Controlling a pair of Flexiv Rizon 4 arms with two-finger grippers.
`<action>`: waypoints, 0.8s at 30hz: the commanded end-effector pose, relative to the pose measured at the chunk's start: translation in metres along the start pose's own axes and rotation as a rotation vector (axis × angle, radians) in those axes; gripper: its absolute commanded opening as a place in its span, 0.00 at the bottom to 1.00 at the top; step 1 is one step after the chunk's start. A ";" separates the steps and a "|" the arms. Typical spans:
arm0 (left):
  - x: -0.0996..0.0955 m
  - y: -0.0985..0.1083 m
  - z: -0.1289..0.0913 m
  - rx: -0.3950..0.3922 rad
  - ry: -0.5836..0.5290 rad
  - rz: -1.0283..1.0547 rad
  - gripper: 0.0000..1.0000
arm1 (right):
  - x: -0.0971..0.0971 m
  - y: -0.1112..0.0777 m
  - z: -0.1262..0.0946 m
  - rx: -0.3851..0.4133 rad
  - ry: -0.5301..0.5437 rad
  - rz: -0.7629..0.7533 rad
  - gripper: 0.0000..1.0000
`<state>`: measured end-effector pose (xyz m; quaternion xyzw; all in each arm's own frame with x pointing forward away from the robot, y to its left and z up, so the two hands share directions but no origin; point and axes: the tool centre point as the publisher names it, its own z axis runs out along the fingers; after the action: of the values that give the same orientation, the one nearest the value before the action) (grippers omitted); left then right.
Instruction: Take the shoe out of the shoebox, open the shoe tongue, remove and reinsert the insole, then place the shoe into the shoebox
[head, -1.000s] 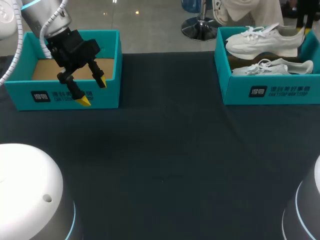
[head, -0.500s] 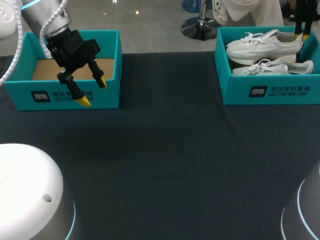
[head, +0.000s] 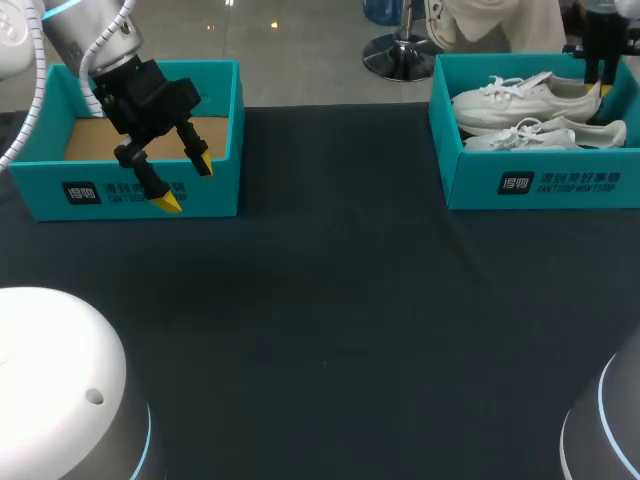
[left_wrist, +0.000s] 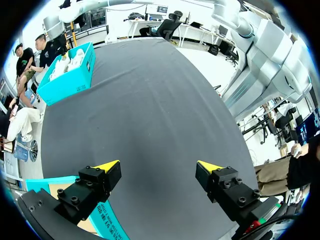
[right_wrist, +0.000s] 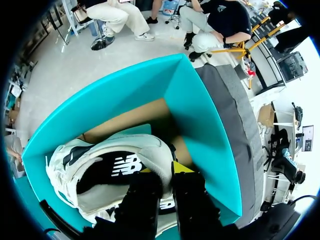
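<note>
Looks like the right gripper (right_wrist: 167, 176) is pinching the shoe (right_wrist: 120, 145) heel in the shoebox (right_wrist: 200, 115). I'd lift straight up, clear of the wall. The left gripper (left_wrist: 157, 172) hangs open.

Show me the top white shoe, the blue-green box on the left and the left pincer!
Upper white lace-up sneaker (head: 520, 100), head view, its side.
Left teal cardboard shoebox (head: 215, 195), head view, front wall.
Left pincer (head: 186, 184), head view, between its yellow tips.

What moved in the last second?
The right tool went down, lowering the top shoe, gripped at its heel, deeper into the right box. The left tool, open over the left box, and the lower shoe stayed put.
</note>
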<state>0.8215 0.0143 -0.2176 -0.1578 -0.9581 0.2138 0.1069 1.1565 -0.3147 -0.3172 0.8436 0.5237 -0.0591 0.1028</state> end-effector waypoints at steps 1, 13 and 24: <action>0.000 0.000 -0.001 -0.002 0.001 0.000 1.00 | 0.002 0.004 0.002 0.018 0.000 0.007 0.00; 0.000 0.000 -0.001 -0.002 0.001 0.000 1.00 | 0.007 0.002 0.013 0.053 -0.004 0.019 0.00; 0.000 0.000 -0.001 -0.002 0.001 0.000 1.00 | 0.011 -0.001 0.001 0.027 0.012 0.019 1.00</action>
<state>0.8215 0.0143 -0.2176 -0.1578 -0.9581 0.2138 0.1069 1.1600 -0.3067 -0.3244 0.8502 0.5158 -0.0594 0.0870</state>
